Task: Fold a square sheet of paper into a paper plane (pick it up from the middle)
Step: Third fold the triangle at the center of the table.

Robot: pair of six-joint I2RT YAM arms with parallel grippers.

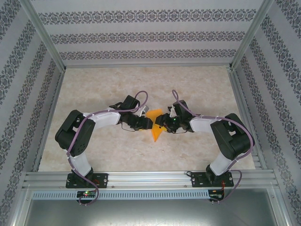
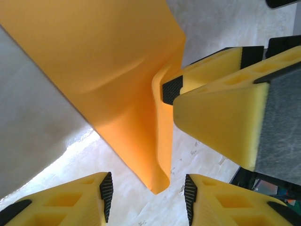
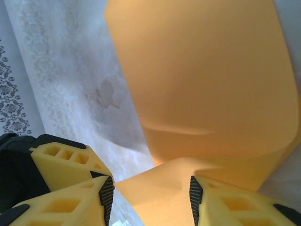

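While hanging over the middle of the desk [image 1: 94, 150], as a loose curl at the right hand [image 3: 149, 200], with both pads [image 3: 107, 193] apart around the orange sheet of paper [image 3: 202, 84]. Spread apart at the left hand [image 2: 146, 197], with the sheet's lower tip dangling between its fingers [image 2: 84, 197], touching neither. Seen from above just between the two hands, nearly nose to nose.

We record bright, even overhead light in the top view, with faint soft shadows under the arms [image 1: 77, 134] on the table [image 1: 94, 89]. Both wrist views are soft: the sheet of paper [image 2: 108, 61] lies too close for sharp focus. In the left wrist view it casts a grey shadow leftward; below that the table glares white.
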